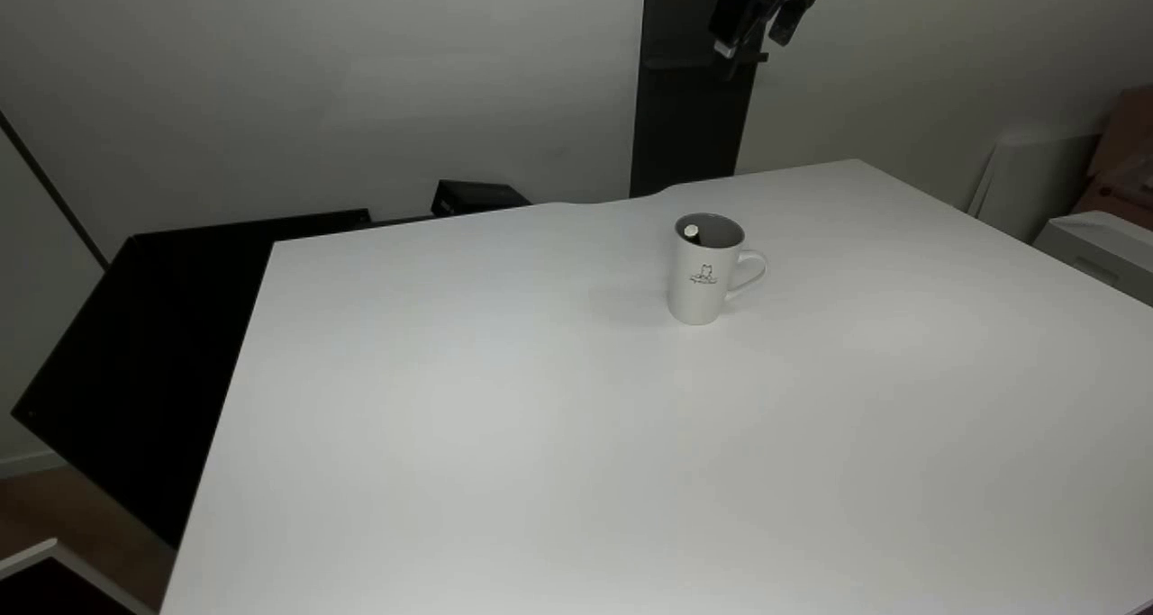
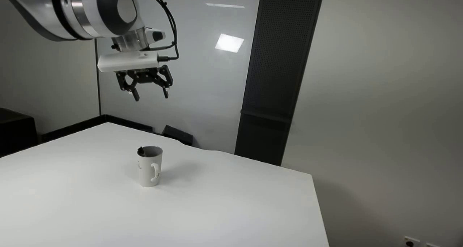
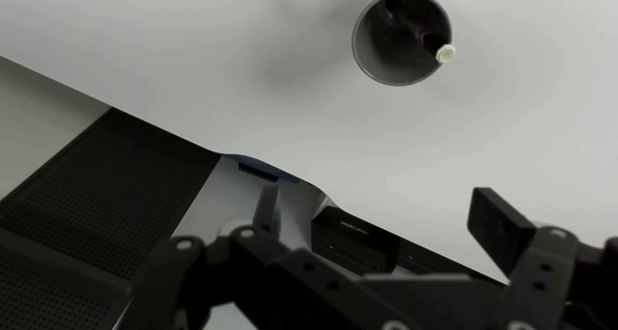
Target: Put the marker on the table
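The marker stands leaning inside the white mug (image 1: 698,295). Its pale end (image 1: 692,231) shows at the rim in an exterior view, and a dark part (image 2: 141,151) shows in an exterior view. In the wrist view, the marker's pale end (image 3: 444,53) rests at the rim of the mug (image 3: 381,69), its darker, reddish body inside. The mug (image 2: 146,173) stands upright on the white table (image 1: 450,417). My gripper (image 2: 151,94) is open, holds nothing, and hangs well above the table, behind the mug. It also shows at the top of an exterior view (image 1: 755,43).
A black box (image 3: 355,233) stands just beyond the table's wavy edge; it also shows in both exterior views (image 1: 477,197) (image 2: 177,134). A dark perforated panel (image 2: 278,69) rises behind the table. Black furniture (image 1: 153,345) and a white box (image 1: 1099,250) flank the table.
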